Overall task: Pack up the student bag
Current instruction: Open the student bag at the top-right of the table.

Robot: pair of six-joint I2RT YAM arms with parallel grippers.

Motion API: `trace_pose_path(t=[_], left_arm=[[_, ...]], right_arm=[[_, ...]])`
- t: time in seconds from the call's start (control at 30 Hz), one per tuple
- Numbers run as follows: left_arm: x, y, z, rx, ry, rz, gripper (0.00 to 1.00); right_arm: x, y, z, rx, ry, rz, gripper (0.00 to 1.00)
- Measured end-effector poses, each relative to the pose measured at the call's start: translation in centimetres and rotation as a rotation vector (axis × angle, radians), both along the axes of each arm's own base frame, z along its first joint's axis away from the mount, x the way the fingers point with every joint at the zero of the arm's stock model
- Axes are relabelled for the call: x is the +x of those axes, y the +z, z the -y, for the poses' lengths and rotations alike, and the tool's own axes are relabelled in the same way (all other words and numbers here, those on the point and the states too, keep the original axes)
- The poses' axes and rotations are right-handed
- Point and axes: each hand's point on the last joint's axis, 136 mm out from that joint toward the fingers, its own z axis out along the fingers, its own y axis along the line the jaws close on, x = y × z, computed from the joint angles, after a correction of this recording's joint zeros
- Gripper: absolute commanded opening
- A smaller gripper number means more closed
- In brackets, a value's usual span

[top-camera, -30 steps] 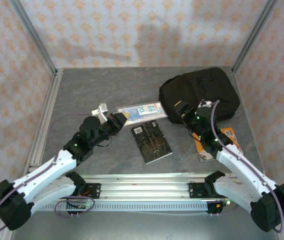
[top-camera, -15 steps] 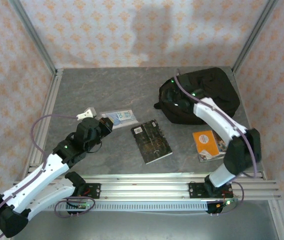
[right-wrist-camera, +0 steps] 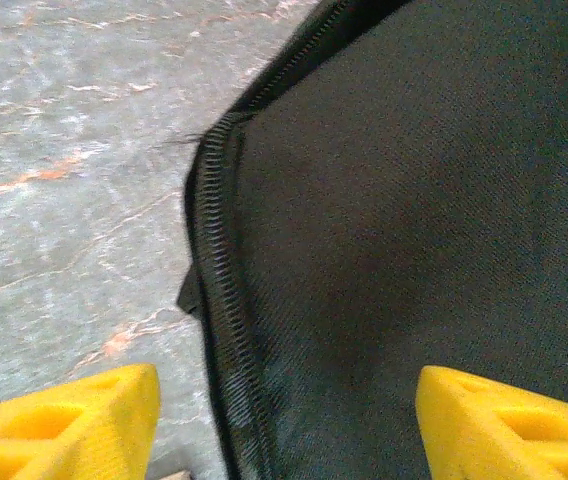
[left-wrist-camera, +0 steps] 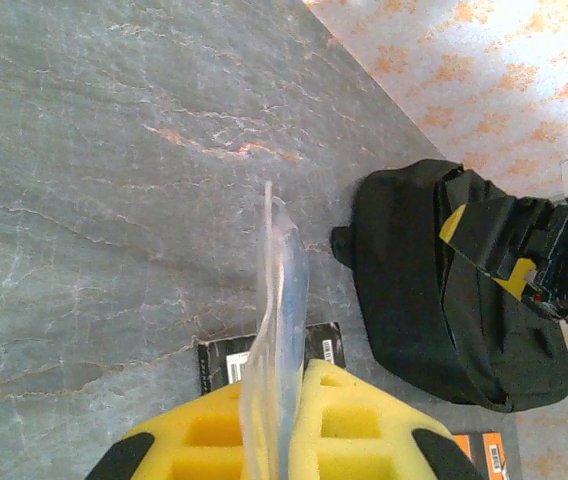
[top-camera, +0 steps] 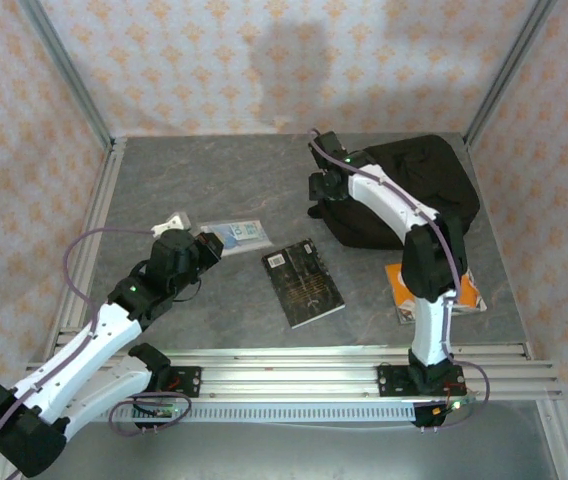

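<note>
The student bag (top-camera: pixel 404 190) is a black fabric backpack lying at the table's back right. My right gripper (top-camera: pixel 326 186) hovers at its left edge. In the right wrist view, this gripper (right-wrist-camera: pixel 284 430) is open, with its yellow fingers (right-wrist-camera: pixel 74 420) astride the bag's zipper seam (right-wrist-camera: pixel 226 320) and nothing pinched. My left gripper (top-camera: pixel 208 246) is shut on a clear plastic pouch (top-camera: pixel 236 232). The left wrist view shows that pouch (left-wrist-camera: pixel 276 290) standing edge-on between the pressed yellow pads (left-wrist-camera: pixel 364 420), with the bag (left-wrist-camera: pixel 414 290) beyond it.
A black book (top-camera: pixel 304 283) lies flat mid-table between the arms. An orange book (top-camera: pixel 434 290) sits at the right, partly under the right arm. Metal frame rails and patterned walls close in the left, back and right sides.
The right arm has moved down from near the bag's front left to the bag's left edge. The left gripper has drawn the pouch leftward, away from the bag.
</note>
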Motion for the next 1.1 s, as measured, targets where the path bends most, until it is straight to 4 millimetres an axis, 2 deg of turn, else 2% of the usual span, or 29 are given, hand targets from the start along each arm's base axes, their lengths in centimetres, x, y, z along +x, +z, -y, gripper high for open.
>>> trace_pose_path(t=[0.03, 0.13, 0.27, 0.37, 0.43, 0.53, 0.63, 0.73, 0.93, 1.0, 1.1], left_arm=[[0.0, -0.2, -0.2, -0.005, 0.004, -0.004, 0.0], [0.1, -0.6, -0.3, -0.017, 0.006, -0.012, 0.0], [0.3, -0.2, -0.1, -0.029, -0.002, 0.002, 0.0], [0.3, 0.0, 0.1, -0.036, -0.009, 0.01, 0.0], [0.3, 0.0, 0.1, -0.039, -0.012, 0.009, 0.0], [0.3, 0.0, 0.2, -0.04, -0.016, 0.008, 0.0], [0.3, -0.2, 0.3, -0.039, -0.021, 0.0, 0.0], [0.5, -0.6, 0.7, -0.043, -0.036, -0.013, 0.0], [1.0, -1.2, 2.2, -0.061, -0.091, -0.042, 0.0], [1.5, -0.6, 2.9, -0.077, -0.115, -0.04, 0.0], [2.8, 1.7, 4.5, -0.122, -0.159, 0.0, 0.0]], right_arm=[[0.0, -0.4, 0.2, -0.017, -0.005, -0.006, 0.59], [0.1, -1.1, 0.8, -0.056, -0.018, -0.014, 0.43], [0.2, -1.2, 1.1, -0.075, -0.026, -0.007, 0.25], [0.3, -1.4, 1.4, -0.085, -0.032, -0.003, 0.06], [0.2, -1.8, 1.8, -0.093, -0.038, -0.01, 0.0], [0.2, -1.8, 2.1, -0.096, -0.04, -0.012, 0.0], [0.1, -0.7, 2.3, -0.086, -0.041, 0.008, 0.0], [-0.1, 2.0, 2.6, -0.064, -0.041, 0.055, 0.0], [-0.6, 8.2, 4.6, -0.078, -0.029, 0.166, 0.0], [-0.6, 9.8, 5.1, -0.103, -0.01, 0.196, 0.0], [-1.0, 11.1, 5.7, -0.149, 0.032, 0.203, 0.0]])
